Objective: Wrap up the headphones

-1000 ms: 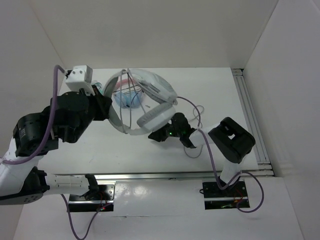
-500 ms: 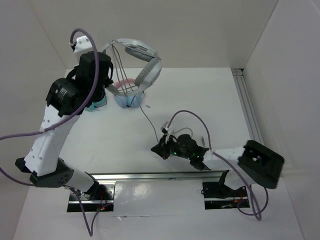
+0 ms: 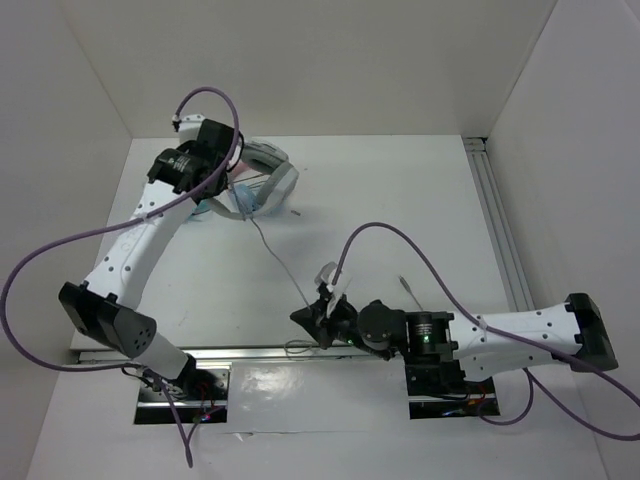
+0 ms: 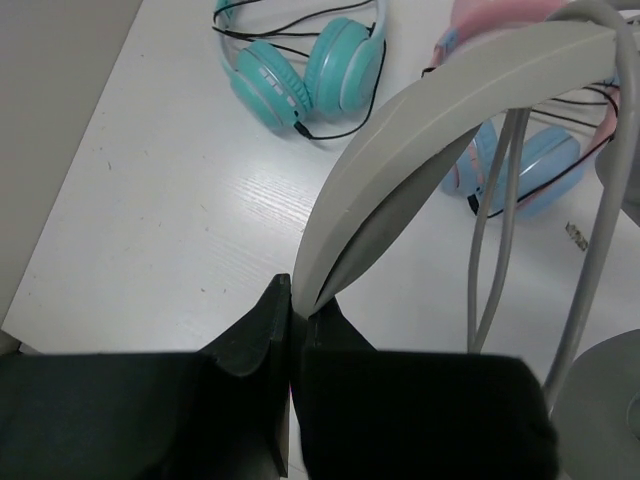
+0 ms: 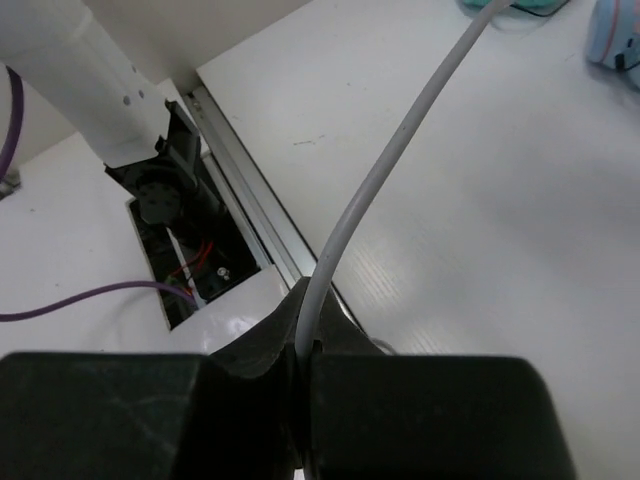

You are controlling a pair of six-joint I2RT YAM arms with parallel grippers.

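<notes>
Lowered since a second ago, the headphones hang at 11 o'clock over the bench, headband clamped in my left pincer; my right pincer, pulled to 6 o'clock, pinches the cable.

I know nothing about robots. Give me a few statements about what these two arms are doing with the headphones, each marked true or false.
1. The left gripper is shut on the headband of the white-and-grey headphones. True.
2. The right gripper is open and empty. False: it pinches the thin grey cable.
3. The teal headphones lie on the table, ungripped. True.
4. The cable is bundled beside the right arm's base. False: it runs from the headphones across to the right gripper.
</notes>
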